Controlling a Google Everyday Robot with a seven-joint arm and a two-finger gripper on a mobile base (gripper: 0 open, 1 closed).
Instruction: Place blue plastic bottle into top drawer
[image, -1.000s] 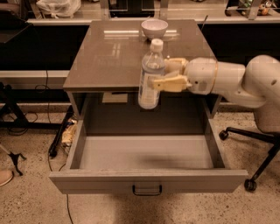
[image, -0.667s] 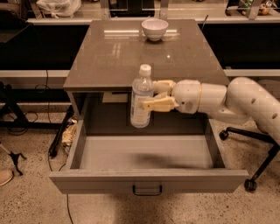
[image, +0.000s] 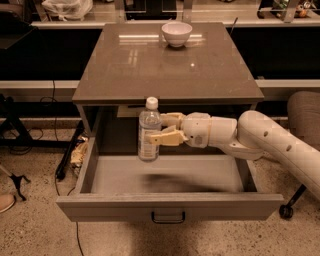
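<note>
The blue plastic bottle (image: 149, 131) is clear with a white cap and a pale label. It is upright, held in the air above the rear left part of the open top drawer (image: 170, 204). My gripper (image: 161, 129) reaches in from the right and is shut on the bottle's middle, one finger behind it and one in front. The drawer is pulled fully out below the tabletop, its inside bare, with a dark pull handle (image: 168, 217) at the centre of its front panel.
A white bowl (image: 176, 33) stands at the back of the brown tabletop (image: 165, 65). Cables and a stand leg lie on the floor at left (image: 20, 180). A chair with a caster (image: 287, 210) is at right.
The arm has lowered the bottle and carried it leftward, from in front of the tabletop edge down to the drawer opening.
</note>
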